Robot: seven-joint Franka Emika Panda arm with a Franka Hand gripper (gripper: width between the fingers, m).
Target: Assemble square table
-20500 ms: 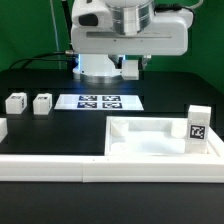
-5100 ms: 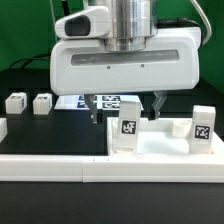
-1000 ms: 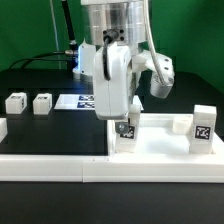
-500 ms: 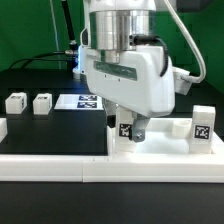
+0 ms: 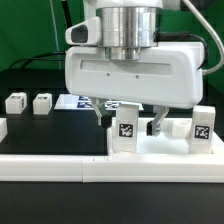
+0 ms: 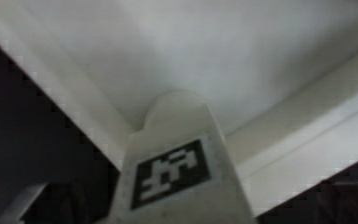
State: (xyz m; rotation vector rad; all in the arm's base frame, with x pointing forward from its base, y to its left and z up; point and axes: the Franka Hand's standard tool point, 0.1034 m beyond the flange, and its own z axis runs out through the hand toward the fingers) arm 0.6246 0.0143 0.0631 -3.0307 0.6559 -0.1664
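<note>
A black table top point(image 5: 55, 132) fills the left and middle of the frame. A long, low white border wall point(image 5: 50, 167) runs along the bottom. The marker board point(image 5: 80, 101) lies flat at centre left, partly hidden. A green backdrop point(image 5: 20, 30) fills the upper left.

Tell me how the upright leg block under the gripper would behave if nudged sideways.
The leg block stands taller than wide on the square table, so a high nudge might tip it. It looks like rigid plastic, probably stiff and light. Its flat sides should suit the fingers, without rolling.
</note>
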